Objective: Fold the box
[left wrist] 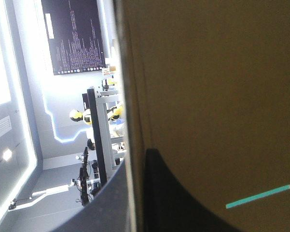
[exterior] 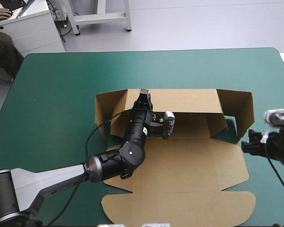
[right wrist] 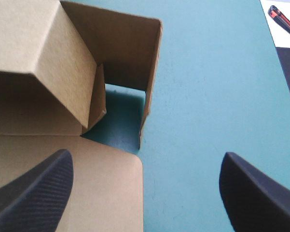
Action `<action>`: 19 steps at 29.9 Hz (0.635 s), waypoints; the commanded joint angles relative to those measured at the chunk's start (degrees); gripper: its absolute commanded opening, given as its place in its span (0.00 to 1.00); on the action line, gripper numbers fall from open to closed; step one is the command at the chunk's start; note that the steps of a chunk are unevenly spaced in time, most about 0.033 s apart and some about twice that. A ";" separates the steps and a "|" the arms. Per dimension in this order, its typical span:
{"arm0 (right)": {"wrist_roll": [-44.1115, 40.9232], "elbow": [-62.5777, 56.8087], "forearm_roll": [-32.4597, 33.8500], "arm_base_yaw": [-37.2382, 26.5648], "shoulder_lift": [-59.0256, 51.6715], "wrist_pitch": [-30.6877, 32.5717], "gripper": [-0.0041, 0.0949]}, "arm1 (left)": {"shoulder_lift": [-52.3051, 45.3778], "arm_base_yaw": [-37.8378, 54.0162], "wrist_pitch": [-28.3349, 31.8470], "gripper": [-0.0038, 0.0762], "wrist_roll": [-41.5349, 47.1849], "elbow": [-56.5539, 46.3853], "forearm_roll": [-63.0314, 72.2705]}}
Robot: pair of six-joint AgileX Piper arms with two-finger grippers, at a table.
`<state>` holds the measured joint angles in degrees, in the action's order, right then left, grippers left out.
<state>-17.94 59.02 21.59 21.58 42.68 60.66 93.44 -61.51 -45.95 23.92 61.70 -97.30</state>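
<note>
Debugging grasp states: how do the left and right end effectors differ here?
The left end effector is shut on the box's raised back wall; the right end effector is open, holding nothing. The left sits at the wall's top edge; the right hovers by the box's right end, partly over the teal-green cover. Both have black fingers.

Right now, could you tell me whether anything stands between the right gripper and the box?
Nothing visible does. The right gripper, open, hovers at the box's right edge, one finger over its flat panel. Only bare teal-green cover lies under the other. An orange-and-black cutter lies well aside, past the cover's edge.
</note>
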 commanded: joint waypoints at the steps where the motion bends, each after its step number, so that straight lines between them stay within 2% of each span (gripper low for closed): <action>1: 3.04 8.80 2.16 -0.29 7.42 -1.93 0.82 | -2.49 -0.10 -1.44 0.04 -0.15 1.19 -5.92; 9: 10.16 24.40 0.70 -1.89 22.62 2.49 0.82 | -2.49 -0.10 -1.44 0.04 -0.15 1.19 -5.92; 13: 17.94 30.36 -11.48 -10.42 28.76 2.83 0.82 | -2.49 -0.10 -1.48 0.04 -0.15 1.19 -5.92; 19: 24.49 36.12 -27.42 -22.73 37.21 3.48 0.82 | -2.49 -0.10 -1.48 0.04 -0.15 1.19 -5.92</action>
<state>2.72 91.11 0.00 3.31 78.05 65.56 93.44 -61.51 -45.95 23.92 61.70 -97.42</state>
